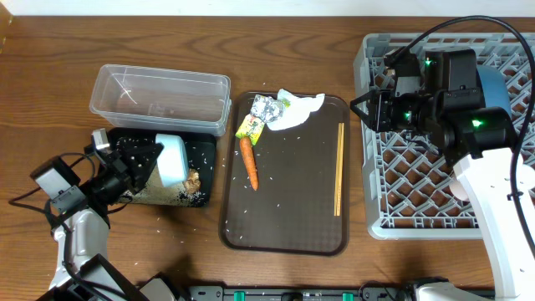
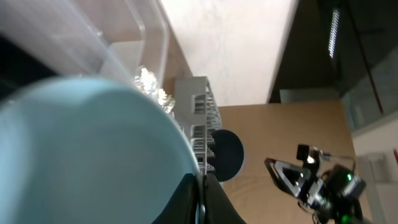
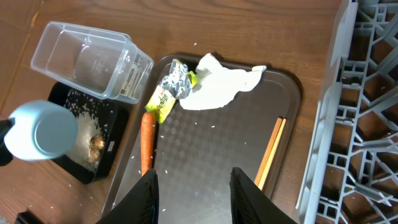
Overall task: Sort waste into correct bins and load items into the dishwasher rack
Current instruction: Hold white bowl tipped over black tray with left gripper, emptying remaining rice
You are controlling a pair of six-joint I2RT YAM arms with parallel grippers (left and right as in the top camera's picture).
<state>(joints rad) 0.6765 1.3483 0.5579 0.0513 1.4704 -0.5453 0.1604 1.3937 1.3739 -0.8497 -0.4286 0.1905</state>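
Left gripper (image 1: 153, 160) pinches the rim of the light blue cup (image 1: 173, 159), tipped on its side over the black tray (image 1: 203, 146).

Below the cup, rice grains (image 1: 167, 197) and a brown food lump (image 1: 192, 180) lie in that tray, and the clear tub (image 1: 163, 75) stands just beyond it on the dark wooden table (image 1: 50, 75). The right gripper (image 1: 364, 109) hangs with its fingers spread and nothing between them over the near edge of the grey dishwasher rack (image 1: 418, 192), where a blue plate (image 2: 225, 152) stands behind it. Between the two arms, the brown serving tray (image 1: 292, 192) carries a carrot (image 1: 249, 163), crumpled white paper (image 1: 297, 109), foil (image 1: 266, 107), a yellow-green wrapper (image 1: 249, 127) and chopsticks (image 1: 338, 171). Stray grains dot the tabletop. Past the table, the left wrist view shows a pale wall.
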